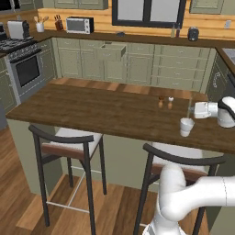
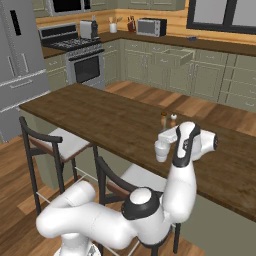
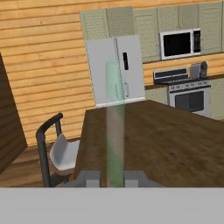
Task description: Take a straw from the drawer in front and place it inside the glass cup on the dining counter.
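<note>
A pale green translucent straw (image 3: 114,131) stands upright between my fingertips, and my gripper (image 3: 113,178) is shut on it. In the left base view my gripper (image 1: 192,110) reaches left over the dining counter (image 1: 92,110), just above the glass cup (image 1: 186,126), with the straw (image 1: 189,104) a thin upright line. From the right base view, the gripper (image 2: 163,135) hangs right above the whitish cup (image 2: 161,150) on the dark wood top (image 2: 100,115). Across the kitchen, the drawer (image 1: 112,50) stands pulled open in the cabinet run, drawer (image 2: 179,55).
Two small shakers (image 1: 165,102) stand on the counter just behind the cup, shakers (image 2: 168,120). Bar stools (image 1: 64,142) (image 2: 50,142) line the near side. A stove (image 1: 25,69) and fridge (image 2: 20,65) stand to the left.
</note>
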Motion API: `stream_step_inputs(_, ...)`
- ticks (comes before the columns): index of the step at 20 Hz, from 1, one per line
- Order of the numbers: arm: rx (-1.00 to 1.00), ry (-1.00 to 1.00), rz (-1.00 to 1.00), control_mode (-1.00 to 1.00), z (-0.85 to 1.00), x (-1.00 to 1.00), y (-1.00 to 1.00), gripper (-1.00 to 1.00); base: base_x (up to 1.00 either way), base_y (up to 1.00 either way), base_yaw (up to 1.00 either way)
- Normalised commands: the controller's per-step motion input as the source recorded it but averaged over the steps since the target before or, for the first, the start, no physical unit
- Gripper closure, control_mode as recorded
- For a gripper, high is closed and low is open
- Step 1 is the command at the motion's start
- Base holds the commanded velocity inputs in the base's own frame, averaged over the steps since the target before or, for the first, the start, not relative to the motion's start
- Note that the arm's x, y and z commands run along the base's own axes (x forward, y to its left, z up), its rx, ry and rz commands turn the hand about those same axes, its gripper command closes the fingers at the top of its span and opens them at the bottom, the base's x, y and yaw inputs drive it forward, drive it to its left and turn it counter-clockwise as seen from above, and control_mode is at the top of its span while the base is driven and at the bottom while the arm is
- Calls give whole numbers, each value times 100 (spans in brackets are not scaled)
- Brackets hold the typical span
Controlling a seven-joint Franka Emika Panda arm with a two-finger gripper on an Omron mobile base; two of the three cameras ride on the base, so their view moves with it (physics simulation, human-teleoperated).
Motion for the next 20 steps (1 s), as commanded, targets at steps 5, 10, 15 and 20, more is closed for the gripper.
stream_step_inputs(5,0,0,8,-100,-19,12,0,100,0,0,0)
stream_step_inputs(10,0,0,9,-100,-7,9,-9,100,0,0,0)
stream_step_inputs(15,0,-1,9,-100,0,8,-12,100,0,0,0)
stream_step_inputs(20,0,-2,10,-100,-5,14,-10,100,0,0,0)
